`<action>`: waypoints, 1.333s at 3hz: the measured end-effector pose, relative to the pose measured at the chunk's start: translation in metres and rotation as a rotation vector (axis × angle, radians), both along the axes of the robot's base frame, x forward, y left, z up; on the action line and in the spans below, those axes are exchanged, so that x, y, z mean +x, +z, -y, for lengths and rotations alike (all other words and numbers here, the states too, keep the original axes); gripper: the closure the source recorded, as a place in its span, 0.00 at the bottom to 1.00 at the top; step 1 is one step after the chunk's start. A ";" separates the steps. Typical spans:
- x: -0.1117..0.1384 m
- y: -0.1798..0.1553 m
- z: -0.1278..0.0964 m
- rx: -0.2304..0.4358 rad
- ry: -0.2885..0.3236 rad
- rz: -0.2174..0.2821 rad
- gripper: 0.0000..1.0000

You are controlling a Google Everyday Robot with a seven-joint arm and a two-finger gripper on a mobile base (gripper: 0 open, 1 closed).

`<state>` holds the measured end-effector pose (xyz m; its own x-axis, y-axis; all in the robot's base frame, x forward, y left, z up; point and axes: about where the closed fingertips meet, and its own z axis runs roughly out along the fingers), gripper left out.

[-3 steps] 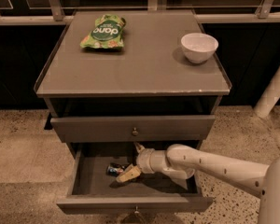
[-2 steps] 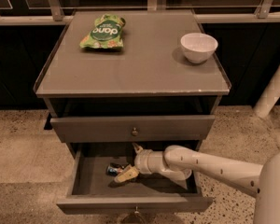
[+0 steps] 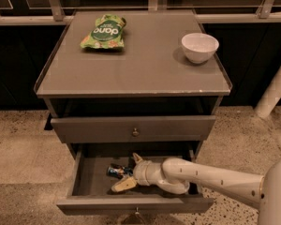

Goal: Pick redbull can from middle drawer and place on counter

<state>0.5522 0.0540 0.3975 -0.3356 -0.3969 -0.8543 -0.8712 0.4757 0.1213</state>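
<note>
The middle drawer is pulled out below the closed upper drawer. The redbull can lies on its side on the drawer floor, dark blue with silver. My gripper reaches into the drawer from the right, on a white arm. It is open, with one fingertip behind the can's right end and the other tan fingertip in front of it. The fingers straddle the can's right end without closing on it. The counter is the grey cabinet top above.
A green snack bag lies at the counter's back left. A white bowl stands at its back right. The upper drawer front with its knob overhangs the open drawer. A white pole stands right of the cabinet.
My gripper has shifted slightly left and toward the drawer's front, closer around the can. The can has not moved.
</note>
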 end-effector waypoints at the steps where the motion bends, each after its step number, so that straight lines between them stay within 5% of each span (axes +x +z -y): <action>1: -0.012 -0.012 0.001 -0.016 -0.015 -0.029 0.00; 3: -0.015 -0.025 0.006 -0.050 -0.022 -0.047 0.00; 4: -0.016 -0.025 0.006 -0.050 -0.022 -0.047 0.19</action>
